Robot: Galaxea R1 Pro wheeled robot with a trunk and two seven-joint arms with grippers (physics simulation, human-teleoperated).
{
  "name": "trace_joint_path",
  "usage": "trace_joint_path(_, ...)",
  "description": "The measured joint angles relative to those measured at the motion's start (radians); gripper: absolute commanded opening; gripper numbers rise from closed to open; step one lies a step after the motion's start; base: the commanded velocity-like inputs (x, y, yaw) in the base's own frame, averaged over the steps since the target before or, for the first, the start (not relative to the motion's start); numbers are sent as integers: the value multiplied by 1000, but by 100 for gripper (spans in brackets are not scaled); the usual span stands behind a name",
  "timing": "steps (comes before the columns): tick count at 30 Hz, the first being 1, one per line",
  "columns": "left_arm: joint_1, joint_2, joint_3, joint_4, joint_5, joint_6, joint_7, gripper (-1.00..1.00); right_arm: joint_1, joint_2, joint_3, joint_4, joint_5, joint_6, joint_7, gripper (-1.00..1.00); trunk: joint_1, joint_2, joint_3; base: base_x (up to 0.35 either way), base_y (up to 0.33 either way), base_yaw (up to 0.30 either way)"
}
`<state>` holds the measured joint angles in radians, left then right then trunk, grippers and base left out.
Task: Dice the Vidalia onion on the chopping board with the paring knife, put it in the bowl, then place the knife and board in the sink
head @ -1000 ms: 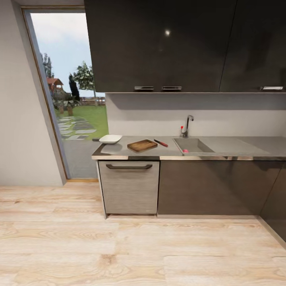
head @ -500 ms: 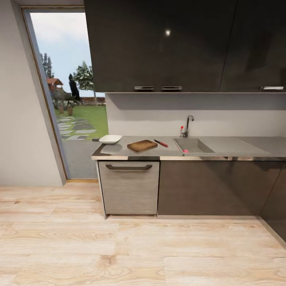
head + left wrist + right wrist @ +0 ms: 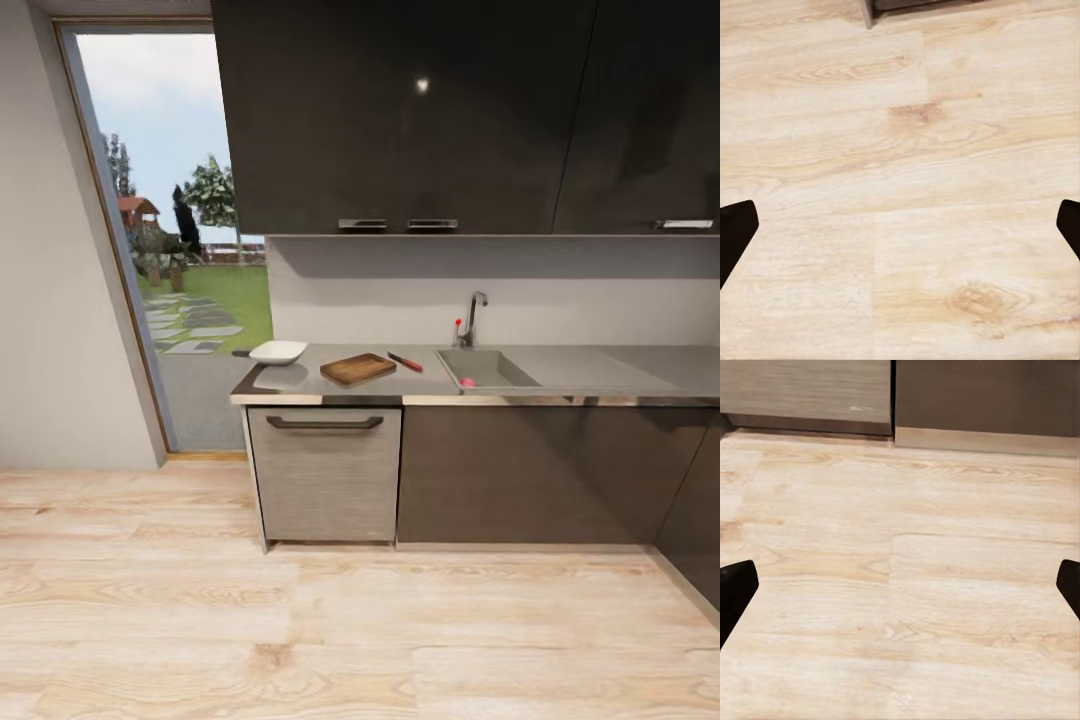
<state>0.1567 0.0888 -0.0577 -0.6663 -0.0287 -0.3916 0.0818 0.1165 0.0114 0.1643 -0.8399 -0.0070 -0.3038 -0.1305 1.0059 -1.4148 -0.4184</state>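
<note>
Kitchen interior, head view: pale wood-plank floor (image 3: 300, 620) in the foreground, dark wall cabinets (image 3: 470, 110) above, and a tall window (image 3: 175, 230) onto a garden. Landmark: the sink (image 3: 485, 368), a grey steel basin set into the mid-grey surface (image 3: 420, 384), with a chrome tap (image 3: 471, 316) at its rear edge. A small pink object (image 3: 467, 380), too small to identify, lies inside the sink at its front corner. The paring knife (image 3: 405, 361) lies just beside the sink on the window side. The chopping board (image 3: 358, 368) lies beyond the knife, farther from the sink. The bowl (image 3: 278, 351) stands farthest from the sink, at the surface's window end. Wrist views: left end effector (image 3: 900, 225) and right end effector (image 3: 900, 585) each have fingertips spread wide apart, holding nothing, above the floor.
</note>
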Motion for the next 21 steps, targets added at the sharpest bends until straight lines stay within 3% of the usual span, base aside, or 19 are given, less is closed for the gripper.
trace_joint_path(21,0,4,0,-6,1,0,0,100,0,0,0,2,1,0,-1,100,-81,147,66,0,0,0)
